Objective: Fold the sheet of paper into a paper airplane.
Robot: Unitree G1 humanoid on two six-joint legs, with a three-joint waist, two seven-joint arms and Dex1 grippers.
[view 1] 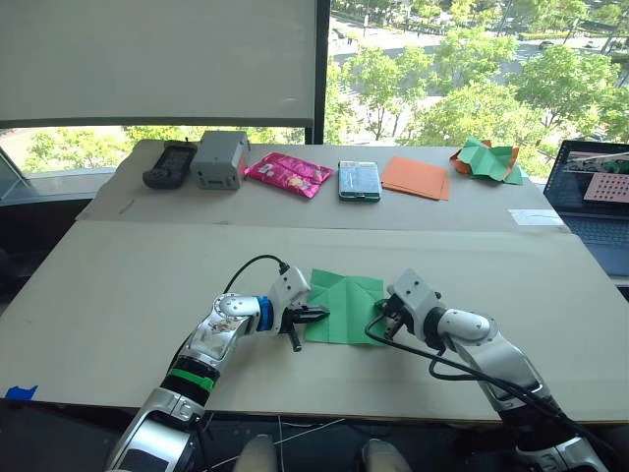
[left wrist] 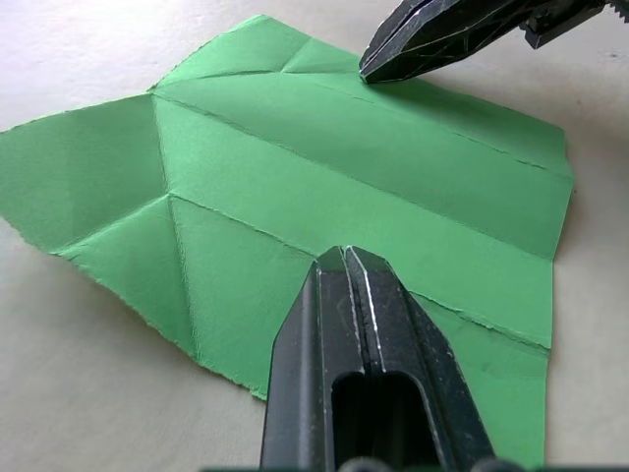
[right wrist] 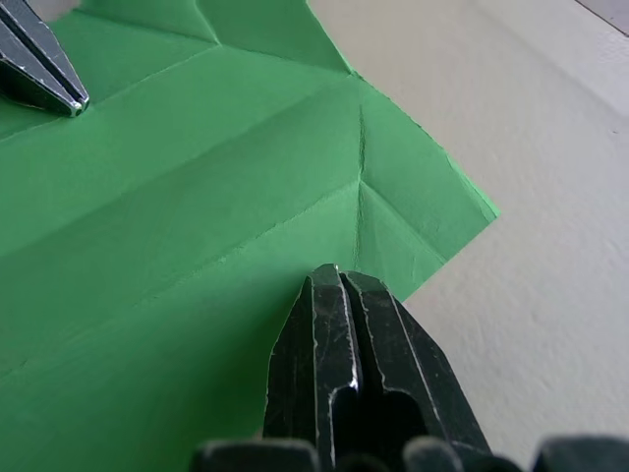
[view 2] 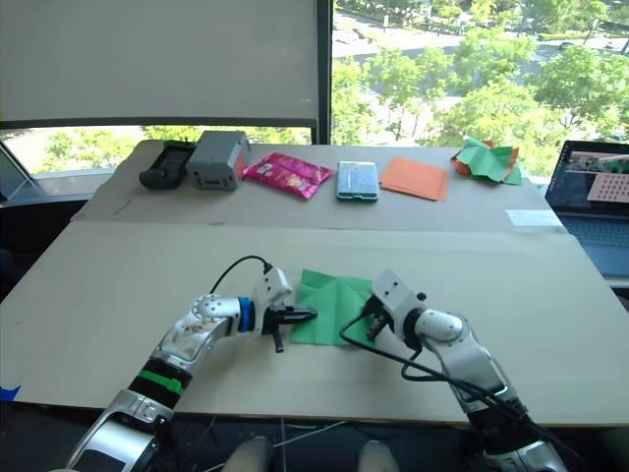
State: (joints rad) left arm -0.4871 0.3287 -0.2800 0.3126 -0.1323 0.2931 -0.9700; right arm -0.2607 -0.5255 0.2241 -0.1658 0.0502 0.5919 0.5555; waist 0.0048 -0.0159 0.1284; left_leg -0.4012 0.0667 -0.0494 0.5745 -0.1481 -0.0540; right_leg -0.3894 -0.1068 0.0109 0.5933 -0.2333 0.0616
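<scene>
Two silver metal arms with white housings behind the grippers. Left gripper [view 1: 313,317] with narrow black tapered fingers, glossy along the edges, pressed flat together; right gripper [view 1: 378,320] likewise, black fingers closed. Blue ring behind the left gripper's white housing, green band farther back. Black cable looping over each arm behind its gripper.

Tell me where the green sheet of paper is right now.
In the left eye view, the sheet of paper lies flat near the table's front edge, between the left gripper and the right gripper, each at one side edge.
</scene>
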